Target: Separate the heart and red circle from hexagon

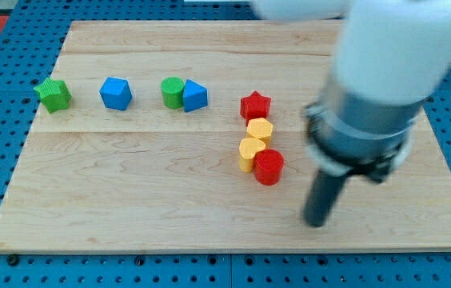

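Note:
A yellow hexagon (259, 130) sits right of the board's middle, just below a red star (255, 106). A yellow heart (250, 154) touches the hexagon from below. A red circle (269, 167) touches the heart at its lower right. The four blocks form a tight column. My tip (317, 221) rests on the board to the lower right of the red circle, about a block's width away from it. The blurred arm body above hides part of the board's right side.
A green star-like block (53, 94) lies at the view's left. A blue block (116, 93) is to its right. A green round block (173, 92) touches a blue triangle-like block (195, 96). The wooden board (129, 192) lies on a blue pegboard.

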